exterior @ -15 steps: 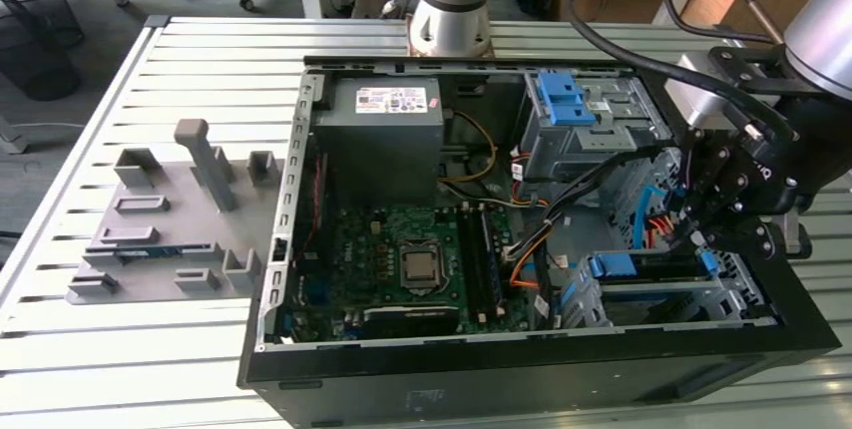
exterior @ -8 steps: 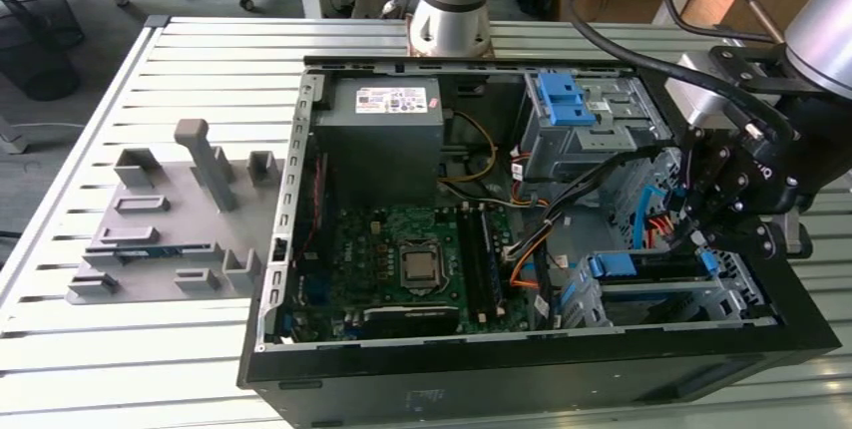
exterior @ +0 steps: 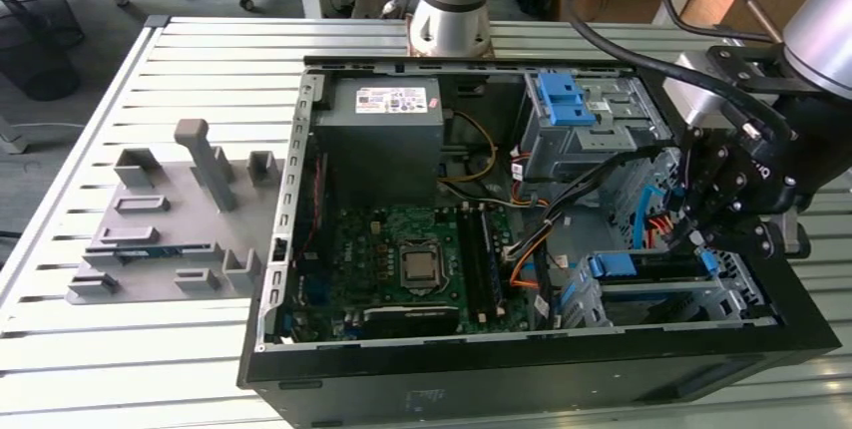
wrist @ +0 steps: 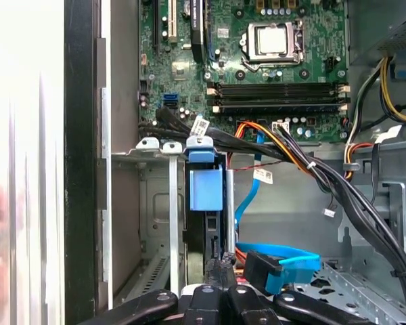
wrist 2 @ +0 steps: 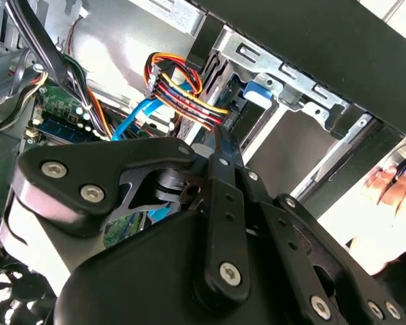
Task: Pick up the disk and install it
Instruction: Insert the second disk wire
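Looking at a gripper [wrist: 220,271] pinched narrow, tips against the disk [wrist: 204,189] sitting edge-on in the drive cage [wrist: 149,203]. Can't tell if fully seated. Could easily jam crooked in there, or snag the blue cable [wrist: 277,265] just beside.

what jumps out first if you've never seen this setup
An open computer case lies on the slatted metal table, its green motherboard exposed. The black end effector hangs over the drive bays on the exterior view's right, above a blue-framed disk sitting edge-up in the metal cage. A grey fixture block sits beside the case, on the exterior view's left.
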Tool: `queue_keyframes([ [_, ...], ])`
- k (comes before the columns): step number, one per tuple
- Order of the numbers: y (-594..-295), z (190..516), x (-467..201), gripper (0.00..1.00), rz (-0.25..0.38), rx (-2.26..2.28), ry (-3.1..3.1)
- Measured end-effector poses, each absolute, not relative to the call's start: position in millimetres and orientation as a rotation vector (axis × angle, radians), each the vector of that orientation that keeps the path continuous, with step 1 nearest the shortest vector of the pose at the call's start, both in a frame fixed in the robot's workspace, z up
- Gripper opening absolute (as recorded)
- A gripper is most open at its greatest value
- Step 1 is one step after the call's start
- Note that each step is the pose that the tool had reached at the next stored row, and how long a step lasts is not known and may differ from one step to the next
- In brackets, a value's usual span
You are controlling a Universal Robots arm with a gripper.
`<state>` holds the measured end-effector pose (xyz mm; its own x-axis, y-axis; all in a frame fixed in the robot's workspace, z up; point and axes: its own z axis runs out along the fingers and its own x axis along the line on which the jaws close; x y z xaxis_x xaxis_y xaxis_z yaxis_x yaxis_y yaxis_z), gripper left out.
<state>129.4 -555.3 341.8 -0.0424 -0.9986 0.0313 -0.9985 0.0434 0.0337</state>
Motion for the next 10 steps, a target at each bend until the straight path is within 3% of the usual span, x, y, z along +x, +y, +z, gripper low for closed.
queue_keyframes([
  [10, -555, 360, 129, 0.11, -0.004, 2.142, -2.236],
])
